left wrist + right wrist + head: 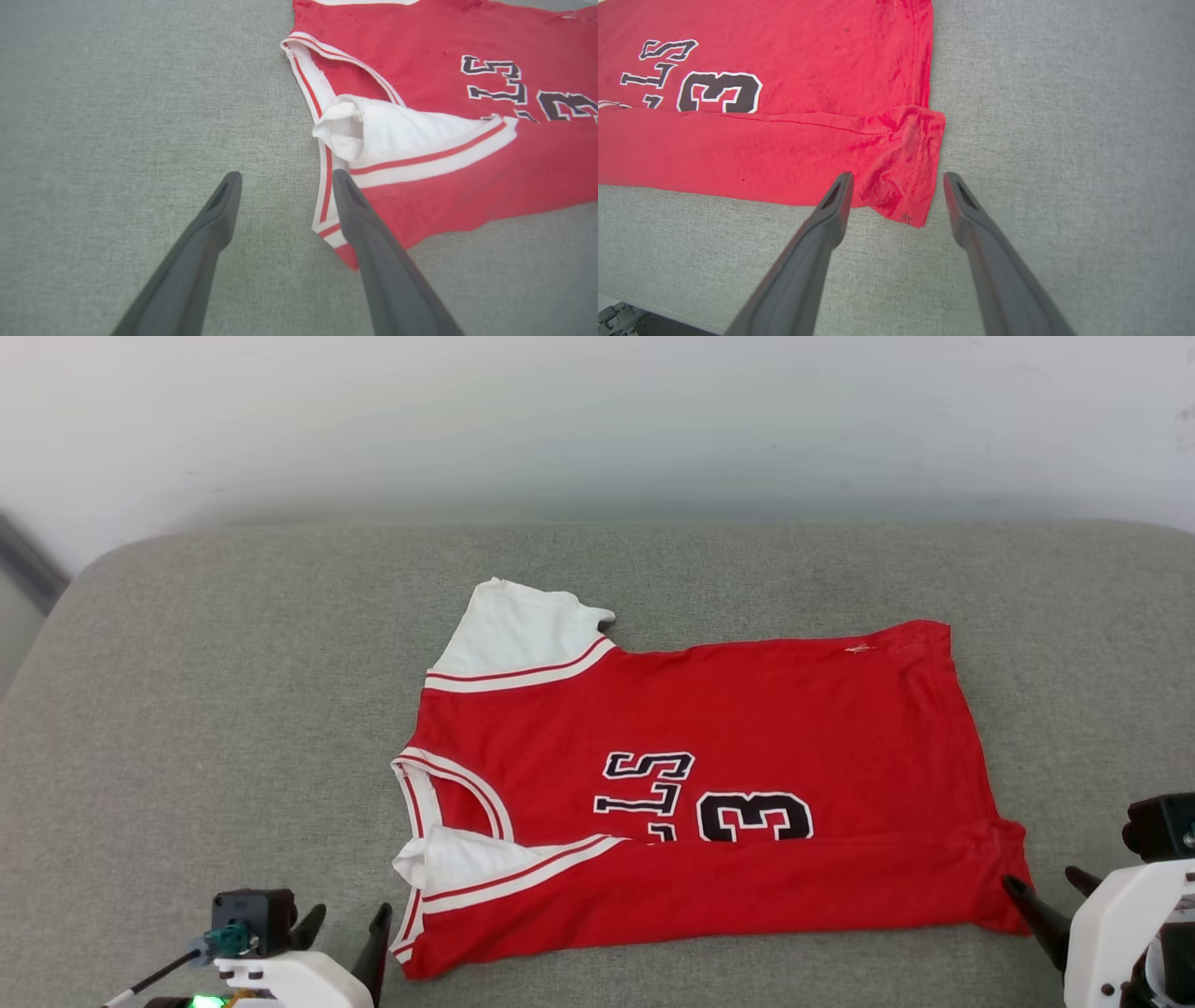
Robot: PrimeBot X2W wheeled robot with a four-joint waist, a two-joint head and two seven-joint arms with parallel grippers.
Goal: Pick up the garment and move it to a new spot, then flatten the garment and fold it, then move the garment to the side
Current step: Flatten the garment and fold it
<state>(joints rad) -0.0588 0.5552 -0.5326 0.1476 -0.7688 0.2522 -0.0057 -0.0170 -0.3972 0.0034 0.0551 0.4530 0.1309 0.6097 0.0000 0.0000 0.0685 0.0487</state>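
Observation:
The garment [747, 709], a red jersey with white sleeves and black print, lies flat on the grey cushion, collar to the left and hem to the right. Its near long edge is folded over the body, covering part of the print, and the near white sleeve [402, 126] lies on top, folded in with that edge. My left gripper [345, 933] stands open at the near collar corner, one finger [355, 210] over the striped shoulder edge. My right gripper [1040, 877] is open at the near hem corner [906, 186], which lies between its fingers [831, 210], on the cushion and ungripped.
The grey cushion [233, 709] extends well beyond the jersey on the left, right and far sides. A white wall [597, 420] rises behind it. The cushion's front edge [644, 298] runs close below the jersey's near fold.

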